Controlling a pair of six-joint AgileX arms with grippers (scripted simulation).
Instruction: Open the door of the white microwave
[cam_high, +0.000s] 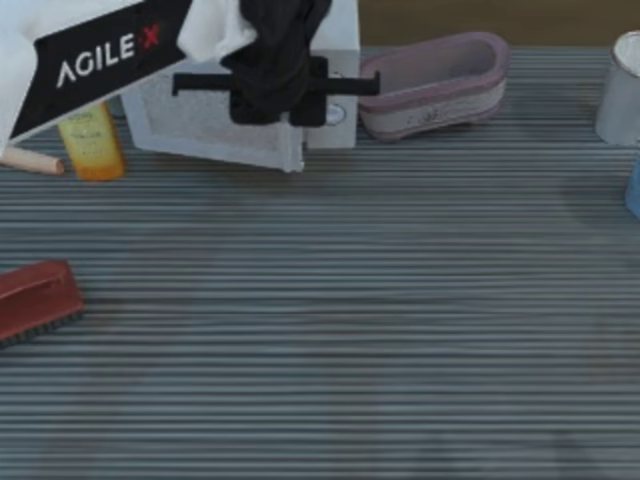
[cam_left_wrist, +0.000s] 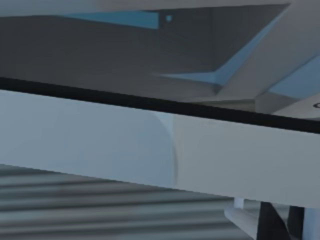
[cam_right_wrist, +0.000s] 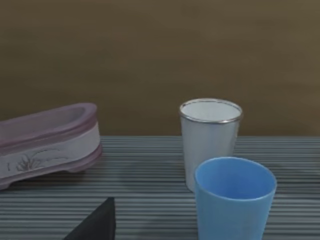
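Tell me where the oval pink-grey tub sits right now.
In the top view the oval pink-grey tub sits at the table's far edge, right of centre, directly right of the white microwave and left of the white metal-rimmed cup.

A rendered simulation test scene, not a real room: a grey striped table (cam_high: 350, 330) before a plain brown wall (cam_right_wrist: 160, 50), scattered with unrelated household props like a white microwave (cam_high: 335, 40), cups and a brush.

We see soft, even, rather dim light with no glare, only faint blurred shadows on the striped table (cam_high: 350, 330) below our left gripper (cam_high: 275, 85), whose own close view is smeared and unfocused
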